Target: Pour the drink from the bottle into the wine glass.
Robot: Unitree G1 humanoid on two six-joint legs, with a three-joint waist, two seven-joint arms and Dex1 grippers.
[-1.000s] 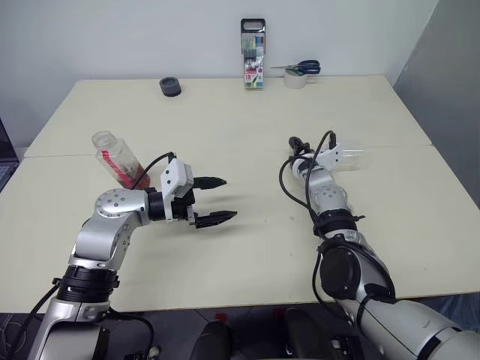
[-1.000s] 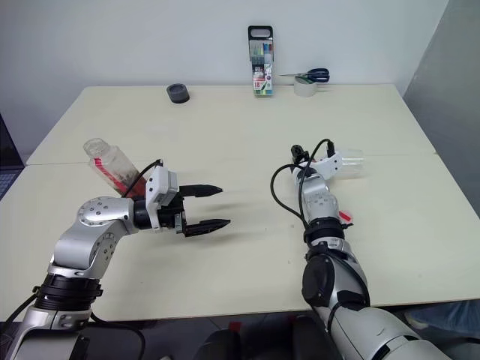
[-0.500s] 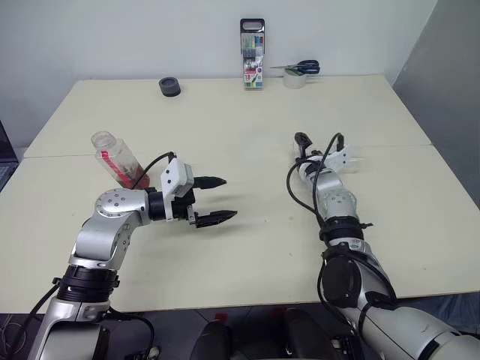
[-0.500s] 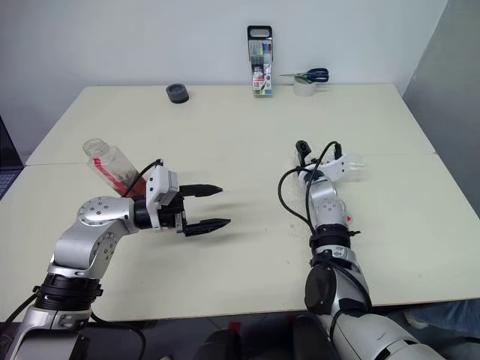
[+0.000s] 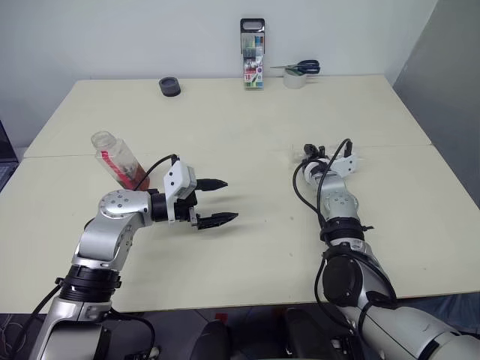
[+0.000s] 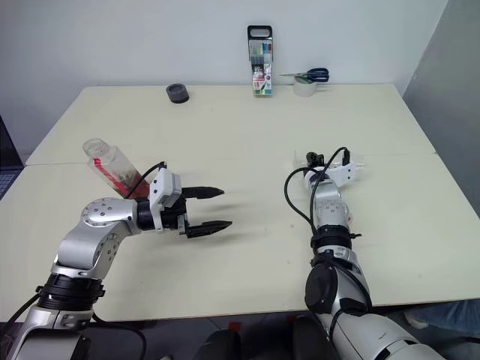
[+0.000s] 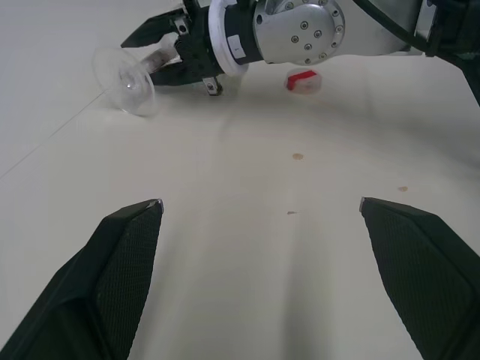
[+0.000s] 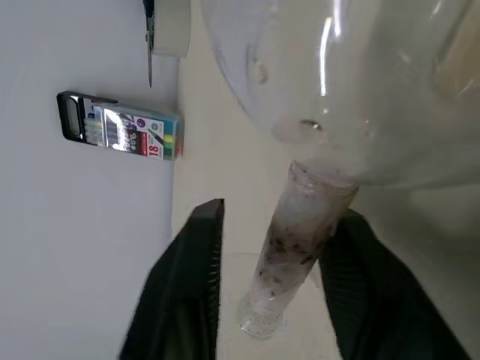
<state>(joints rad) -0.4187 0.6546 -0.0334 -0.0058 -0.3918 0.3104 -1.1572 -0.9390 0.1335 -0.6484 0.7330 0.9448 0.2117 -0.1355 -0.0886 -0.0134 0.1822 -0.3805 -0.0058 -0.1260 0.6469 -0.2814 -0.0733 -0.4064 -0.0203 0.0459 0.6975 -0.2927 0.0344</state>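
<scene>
- Wine glass [image 7: 133, 77] lies on its side on the worktop [image 5: 247, 135], its stem between the right gripper [image 8: 279, 289] jaws; whether they pinch it, I cannot tell.
- Bottle [image 5: 120, 160], uncapped, stands behind the left arm, a little drink [image 5: 136, 178] inside.
- Left gripper [image 5: 217, 201] hovers, jaws spread and empty.
- Judged: pouring not yet begun; glass needs righting.

Only legible mark: the number "18" in a red patch on the label of the marker case [image 8: 120, 133], which lies well beyond the right gripper's [image 8: 277, 225] jaws; all other print too small to read.
</scene>
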